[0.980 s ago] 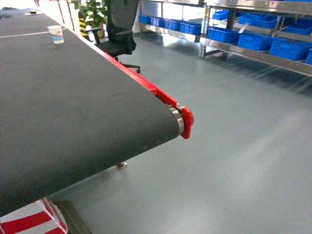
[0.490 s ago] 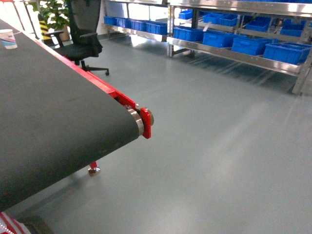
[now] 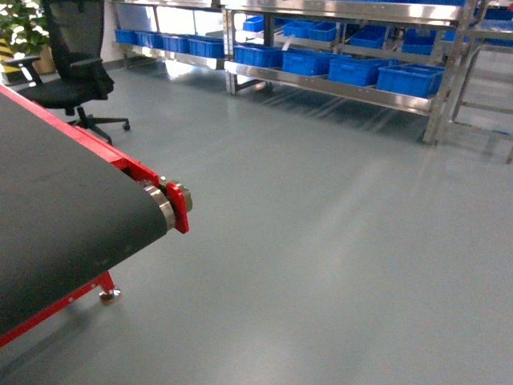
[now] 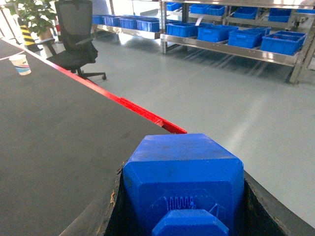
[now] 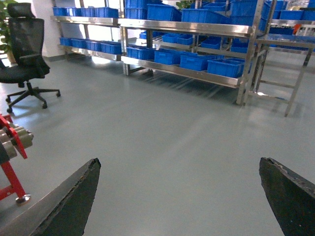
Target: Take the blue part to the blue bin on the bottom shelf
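Between our left gripper's (image 4: pixel 183 216) black fingers (image 4: pixel 110 216) we clench the chunky blue plastic part (image 4: pixel 183 182), above the dark conveyor belt (image 4: pixel 59 147). Our right gripper (image 5: pixel 179 196) hangs spread apart and empty. Bright-blue plastic bins (image 3: pixel 353 70) line the far steel bottom shelf (image 3: pixel 337 90).

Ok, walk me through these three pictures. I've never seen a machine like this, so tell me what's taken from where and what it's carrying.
This is a wheeled robot with two arms, each ending in a gripper with a camera on the wrist. The head view looks forward from the robot: a black conveyor belt with a red frame, an office chair, grey floor, and steel racks holding blue bins. The left wrist view looks past the left gripper, which is shut on a blue part; a paper cup stands on the belt behind. The right wrist view shows the right gripper, open and empty, facing the racks.
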Robot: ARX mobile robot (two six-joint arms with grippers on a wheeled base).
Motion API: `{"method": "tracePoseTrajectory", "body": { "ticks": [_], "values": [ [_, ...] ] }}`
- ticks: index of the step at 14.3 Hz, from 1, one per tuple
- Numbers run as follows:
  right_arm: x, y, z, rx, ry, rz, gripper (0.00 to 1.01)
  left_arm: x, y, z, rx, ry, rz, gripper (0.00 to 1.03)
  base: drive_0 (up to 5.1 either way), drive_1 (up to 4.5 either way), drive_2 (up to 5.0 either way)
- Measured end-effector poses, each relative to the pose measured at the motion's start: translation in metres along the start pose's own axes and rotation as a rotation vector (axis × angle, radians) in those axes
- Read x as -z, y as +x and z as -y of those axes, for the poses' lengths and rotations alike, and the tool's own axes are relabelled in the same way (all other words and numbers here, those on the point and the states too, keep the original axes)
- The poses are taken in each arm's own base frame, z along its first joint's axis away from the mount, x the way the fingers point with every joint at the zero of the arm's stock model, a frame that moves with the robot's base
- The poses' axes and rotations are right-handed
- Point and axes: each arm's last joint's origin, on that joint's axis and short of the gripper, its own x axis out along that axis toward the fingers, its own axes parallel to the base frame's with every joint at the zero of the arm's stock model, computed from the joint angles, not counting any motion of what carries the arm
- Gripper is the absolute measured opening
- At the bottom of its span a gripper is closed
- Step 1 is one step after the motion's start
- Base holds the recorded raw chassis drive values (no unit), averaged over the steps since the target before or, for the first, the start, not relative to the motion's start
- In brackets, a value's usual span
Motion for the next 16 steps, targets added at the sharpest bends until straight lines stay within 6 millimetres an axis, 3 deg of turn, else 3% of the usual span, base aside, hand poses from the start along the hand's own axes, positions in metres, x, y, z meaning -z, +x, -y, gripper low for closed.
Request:
{"method": "tracePoseTrajectory", "body": {
  "ticks": [16],
  "values": [
    [0.0,0.0,0.0,0.0,0.0,0.0,0.98,0.0,0.0,0.0,0.0,0.0,0.0,0.44,-1.5,-1.52,-1.5]
  ]
}}
